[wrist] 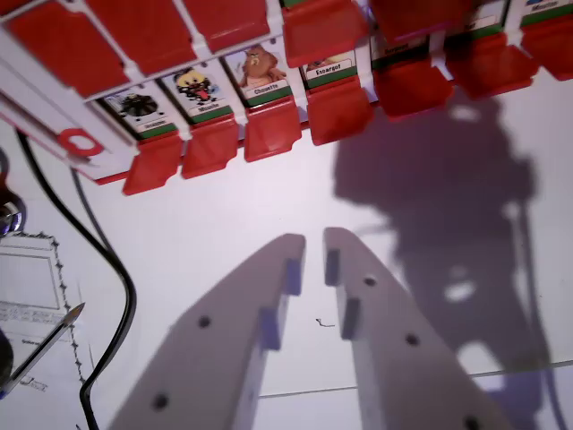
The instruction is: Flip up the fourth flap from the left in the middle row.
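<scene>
Hovering over the bare bench [269, 206] with jaws nearly closed and empty, the hand [314, 255] should approach the game board [54, 98] squarely, catching the target flap's lower edge.

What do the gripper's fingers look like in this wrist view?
The gripper has two pale grey plastic fingers, flat and tapering to blunt tips. Each has dark screw holes along its face and small rectangular notches on its inner edge. No markings or cables show on them.

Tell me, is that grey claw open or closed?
Nearly closed: the gripper holds nothing, its fingertips standing a narrow gap apart above the white table.
</scene>
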